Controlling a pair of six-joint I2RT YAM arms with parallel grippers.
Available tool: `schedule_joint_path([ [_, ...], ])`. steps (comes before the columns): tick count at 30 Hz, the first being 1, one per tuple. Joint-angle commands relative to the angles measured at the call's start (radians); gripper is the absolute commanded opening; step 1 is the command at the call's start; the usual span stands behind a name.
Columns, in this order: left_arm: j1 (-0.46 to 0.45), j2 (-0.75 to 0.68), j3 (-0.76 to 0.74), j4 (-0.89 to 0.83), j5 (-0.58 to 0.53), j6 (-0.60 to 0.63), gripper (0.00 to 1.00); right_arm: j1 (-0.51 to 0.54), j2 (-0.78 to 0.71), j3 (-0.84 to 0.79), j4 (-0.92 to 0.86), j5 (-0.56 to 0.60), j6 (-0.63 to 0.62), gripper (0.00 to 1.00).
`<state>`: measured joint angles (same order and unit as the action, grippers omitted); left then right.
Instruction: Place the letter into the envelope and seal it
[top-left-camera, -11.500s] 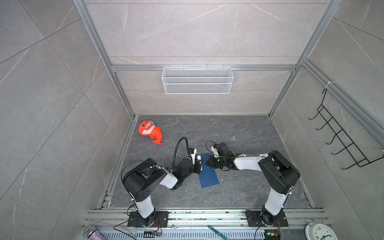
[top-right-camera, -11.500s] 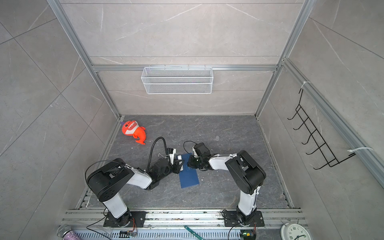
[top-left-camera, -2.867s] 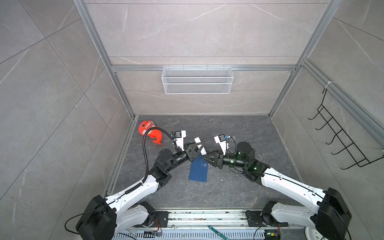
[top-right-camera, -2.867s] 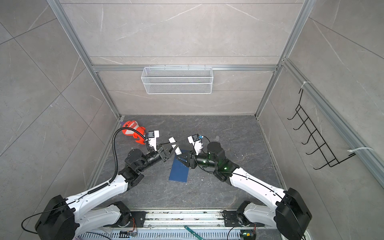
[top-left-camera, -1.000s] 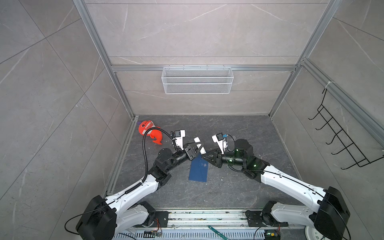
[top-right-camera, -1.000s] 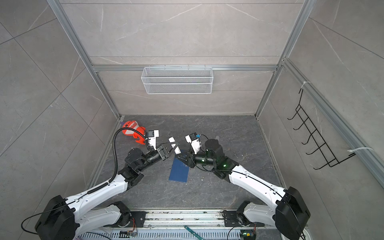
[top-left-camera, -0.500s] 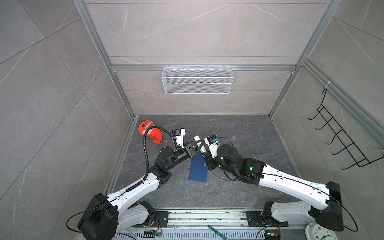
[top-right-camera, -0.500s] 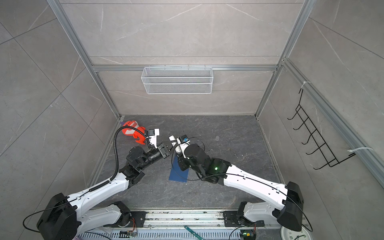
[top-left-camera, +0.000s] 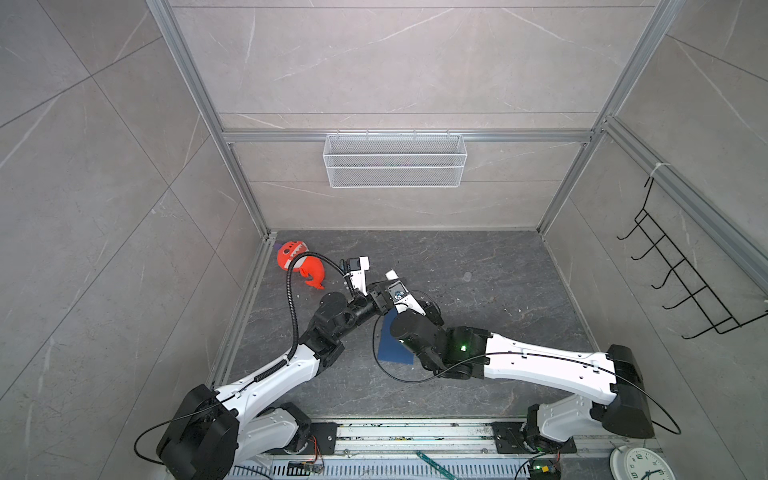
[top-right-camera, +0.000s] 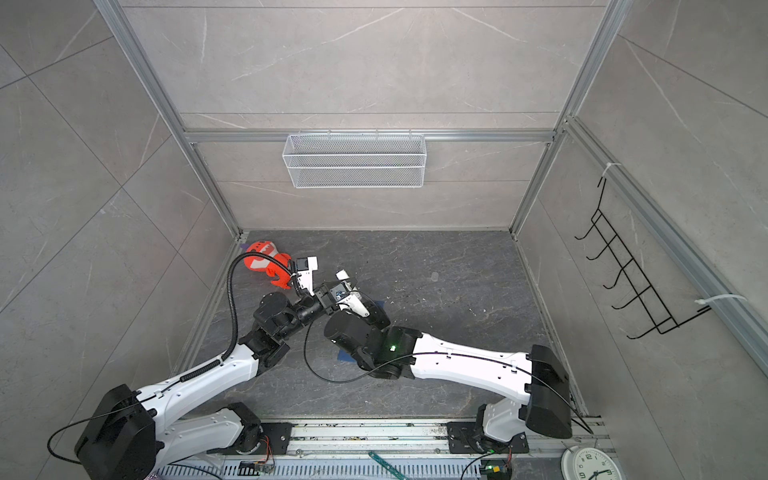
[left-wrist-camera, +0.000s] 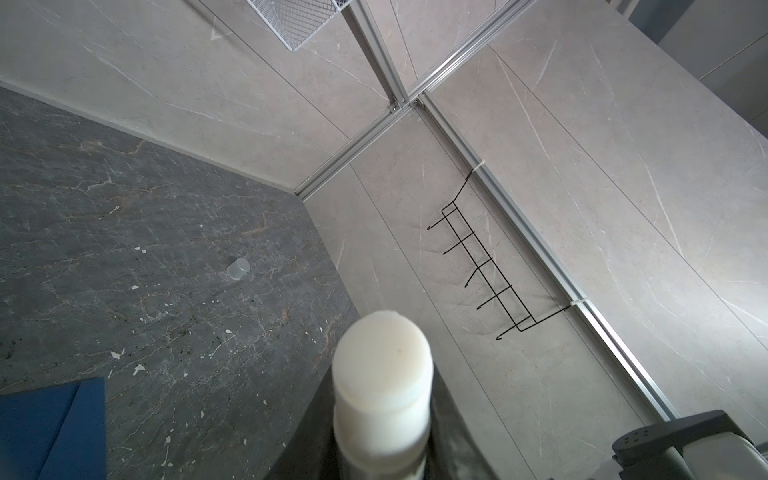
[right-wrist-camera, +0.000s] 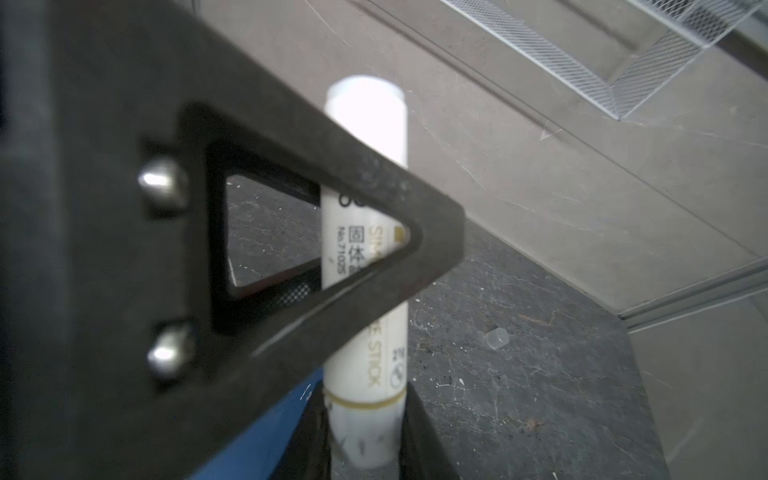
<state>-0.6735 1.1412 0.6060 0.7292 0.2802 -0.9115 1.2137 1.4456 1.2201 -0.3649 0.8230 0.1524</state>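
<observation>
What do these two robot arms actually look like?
Left arm and right arm: white shells, black joints. A ribbed black hose loops along the left; a thin black cable and green light mark the right. Fingers are black triangular frames.

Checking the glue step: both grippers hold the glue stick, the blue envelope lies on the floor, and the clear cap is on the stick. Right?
No: the clear cap lies on the floor, off the glue stick, as the left wrist view shows. The left gripper and right gripper do hold it; the envelope is on the floor.
</observation>
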Motion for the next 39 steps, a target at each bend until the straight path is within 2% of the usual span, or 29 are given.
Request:
schedule_joint_path([
  [1, -0.010, -0.050, 0.025, 0.014, 0.058, 0.033, 0.00, -0.076, -0.128, -0.054, 0.082, -0.240, 0.009, 0.30],
  [6, -0.009, -0.101, 0.039, -0.027, 0.061, 0.059, 0.00, -0.204, -0.256, -0.150, 0.131, -0.695, 0.037, 0.79],
  [7, -0.009, -0.110, 0.042, -0.035, 0.063, 0.064, 0.00, -0.247, -0.276, -0.169, 0.141, -0.795, 0.048, 0.84],
  [9, -0.008, -0.124, 0.045, -0.040, 0.069, 0.070, 0.00, -0.308, -0.308, -0.204, 0.176, -0.951, 0.071, 0.87],
  [12, -0.008, -0.140, 0.049, -0.036, 0.078, 0.071, 0.00, -0.386, -0.335, -0.246, 0.244, -1.169, 0.113, 0.88],
  [15, -0.008, -0.143, 0.055, -0.035, 0.093, 0.069, 0.00, -0.435, -0.338, -0.274, 0.330, -1.341, 0.163, 0.87],
  [18, -0.009, -0.139, 0.060, -0.026, 0.106, 0.057, 0.00, -0.456, -0.322, -0.282, 0.381, -1.416, 0.195, 0.85],
  [22, -0.009, -0.128, 0.058, 0.003, 0.115, 0.035, 0.00, -0.469, -0.298, -0.290, 0.429, -1.443, 0.221, 0.78],
  [33, -0.009, -0.118, 0.058, 0.027, 0.115, 0.013, 0.00, -0.473, -0.241, -0.281, 0.478, -1.478, 0.253, 0.45],
  [39, -0.008, -0.117, 0.053, 0.025, 0.111, 0.014, 0.00, -0.473, -0.235, -0.279, 0.478, -1.463, 0.260, 0.22],
])
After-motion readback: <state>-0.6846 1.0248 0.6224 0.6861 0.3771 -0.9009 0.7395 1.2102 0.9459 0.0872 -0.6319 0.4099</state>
